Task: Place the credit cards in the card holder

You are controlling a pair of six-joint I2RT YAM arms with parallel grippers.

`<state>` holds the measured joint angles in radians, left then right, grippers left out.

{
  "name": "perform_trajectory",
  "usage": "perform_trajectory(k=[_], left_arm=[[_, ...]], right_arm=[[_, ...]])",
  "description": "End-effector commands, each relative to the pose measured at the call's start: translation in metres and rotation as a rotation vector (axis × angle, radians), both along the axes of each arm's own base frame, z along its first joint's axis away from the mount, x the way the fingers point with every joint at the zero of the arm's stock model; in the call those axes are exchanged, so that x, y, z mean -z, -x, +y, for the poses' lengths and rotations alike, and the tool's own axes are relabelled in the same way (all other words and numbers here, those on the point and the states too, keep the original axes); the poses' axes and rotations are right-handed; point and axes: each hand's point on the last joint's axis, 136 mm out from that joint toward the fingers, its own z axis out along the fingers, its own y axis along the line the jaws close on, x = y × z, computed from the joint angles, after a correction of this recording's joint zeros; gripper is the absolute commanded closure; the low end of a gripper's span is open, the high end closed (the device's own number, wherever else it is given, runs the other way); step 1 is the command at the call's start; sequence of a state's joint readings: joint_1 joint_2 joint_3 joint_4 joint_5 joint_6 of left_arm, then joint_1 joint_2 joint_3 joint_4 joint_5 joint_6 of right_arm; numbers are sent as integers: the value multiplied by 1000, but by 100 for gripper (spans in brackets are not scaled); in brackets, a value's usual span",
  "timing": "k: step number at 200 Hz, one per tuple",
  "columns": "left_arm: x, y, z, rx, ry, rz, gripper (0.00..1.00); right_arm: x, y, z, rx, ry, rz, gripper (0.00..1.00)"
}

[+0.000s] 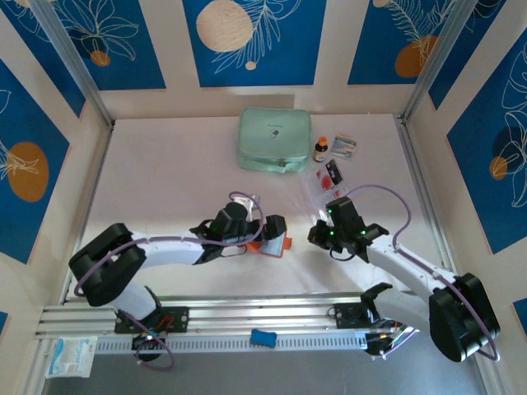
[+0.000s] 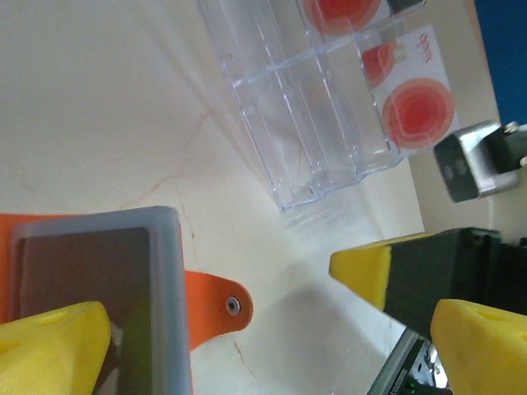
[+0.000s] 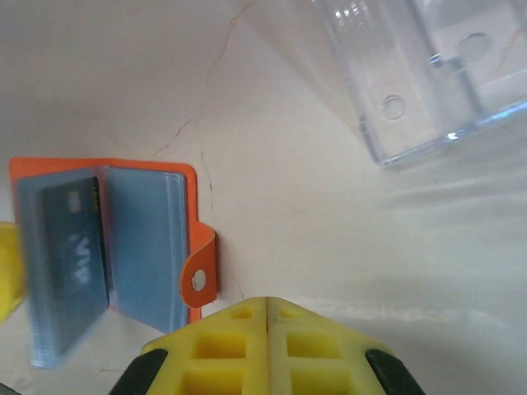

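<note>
Square orange leather card holder (image 3: 144, 247) lies open at the table's (image 1: 165, 164) near middle under my spread left fingers (image 2: 49, 346). My right fingers (image 3: 239, 337), pressed together and empty, sit nearer the pale red-dotted plastic cards (image 2: 420, 107) beyond.

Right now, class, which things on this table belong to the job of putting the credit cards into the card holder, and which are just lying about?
Part of the job:
- card holder, lying open
- dark card in its sleeve
- red-dot cards
- clear tray

Just lying about:
- mint-green zip case
- small bottle
- printed packet
</note>
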<state>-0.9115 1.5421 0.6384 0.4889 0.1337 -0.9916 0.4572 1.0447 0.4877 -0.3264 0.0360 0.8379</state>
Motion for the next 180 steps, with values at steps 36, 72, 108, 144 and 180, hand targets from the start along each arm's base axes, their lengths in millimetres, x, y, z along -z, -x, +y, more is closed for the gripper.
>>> perform_trajectory(k=[36,72,108,144,180], left_arm=[[-12,14,-43,76,16,-3,0],[-65,10,-36,85,-33,-121,0],[-90,-8,8,-1,-182,-217,0],[-57,-37,74,-151,-246,-105,0],[-14,-51,101,-169,-243,9,0]], right_arm=[[-5,5,-3,4,-44,8,100],[-6,5,0,-8,-57,7,100],[-5,4,3,-17,-66,14,100],[-3,4,7,-27,-73,26,100],[-1,1,13,-38,-70,34,100]])
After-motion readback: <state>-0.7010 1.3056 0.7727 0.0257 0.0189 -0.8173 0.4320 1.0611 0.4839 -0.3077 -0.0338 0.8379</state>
